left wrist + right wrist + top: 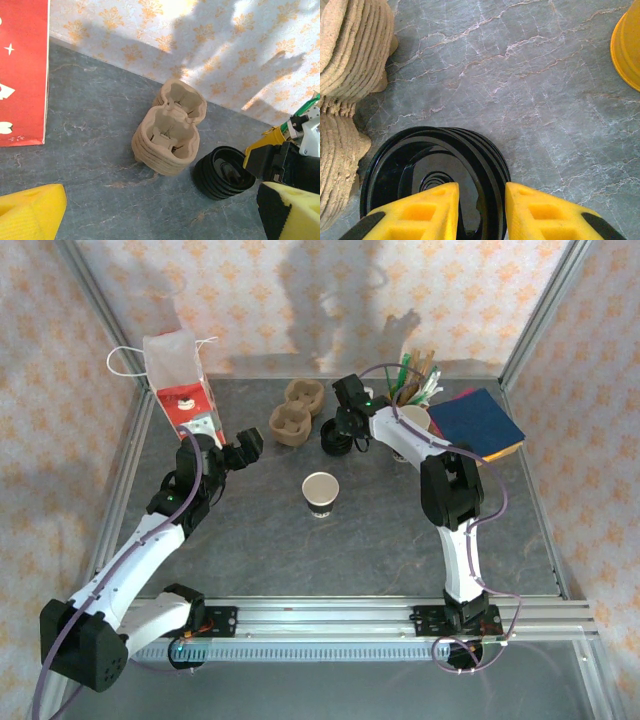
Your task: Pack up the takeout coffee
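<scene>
Here, right hand (482, 192) narrow astride lid stack (435, 145) rim, contact unclear; left hand (161, 194) wide, fingertips cropped.

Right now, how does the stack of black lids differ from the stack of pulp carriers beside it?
The stack of black lids is glossy, round and low; the stack of pulp carriers is matte brown, lobed and taller. The right gripper's fingers straddle the top lid's rim; no fingers are on the carriers. Both are nested stacks standing side by side on the table.

Lid stack (337, 440) sits just right of carriers (290, 424), cup (320, 492) nearer.
</scene>
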Available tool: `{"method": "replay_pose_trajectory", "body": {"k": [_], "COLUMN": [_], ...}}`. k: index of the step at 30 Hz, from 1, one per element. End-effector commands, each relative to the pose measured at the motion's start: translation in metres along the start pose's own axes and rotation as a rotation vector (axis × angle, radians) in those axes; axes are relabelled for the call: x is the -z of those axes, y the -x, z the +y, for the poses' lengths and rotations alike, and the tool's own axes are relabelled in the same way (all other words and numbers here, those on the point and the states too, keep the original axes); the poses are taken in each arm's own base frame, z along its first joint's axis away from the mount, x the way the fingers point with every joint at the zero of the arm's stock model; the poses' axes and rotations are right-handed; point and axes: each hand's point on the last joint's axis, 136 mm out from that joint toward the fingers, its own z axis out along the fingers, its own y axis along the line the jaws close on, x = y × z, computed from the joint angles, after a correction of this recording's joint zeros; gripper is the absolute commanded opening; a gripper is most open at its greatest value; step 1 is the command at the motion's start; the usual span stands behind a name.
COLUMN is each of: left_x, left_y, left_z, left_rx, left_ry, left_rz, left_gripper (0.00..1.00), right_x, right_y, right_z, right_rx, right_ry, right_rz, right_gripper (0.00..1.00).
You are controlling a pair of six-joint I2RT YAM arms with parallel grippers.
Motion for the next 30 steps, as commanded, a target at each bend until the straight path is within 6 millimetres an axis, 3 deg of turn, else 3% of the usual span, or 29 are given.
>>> {"method": "replay_pose_trajectory", "body": {"k": [1,11,30], "left_x": [0.0,-0.001,-0.004], "left_y": [0.002,0.005,-0.005], "left_z": [-0.006,-0.008,-0.003], "left_rx": [0.013,0.008,0.01], "left_ry": [-0.022,-0.023,-0.012], "left_rz": [-0.003,-0.003,0.016], "left_gripper": [0.99,0.99,0.99], "right_x": [-0.013,-0.016,0.0], "right_y": [-0.01,-0.011,0.001], "right_z": [-0.008,-0.005,-0.003], "right_rx": [0.004,0.004,0.008], "right_ry": [-0.034,-0.028,-0.018], "right_rz": [0.033,0.043,0.013], "right_gripper": [0.29,0.25,0.13]}}
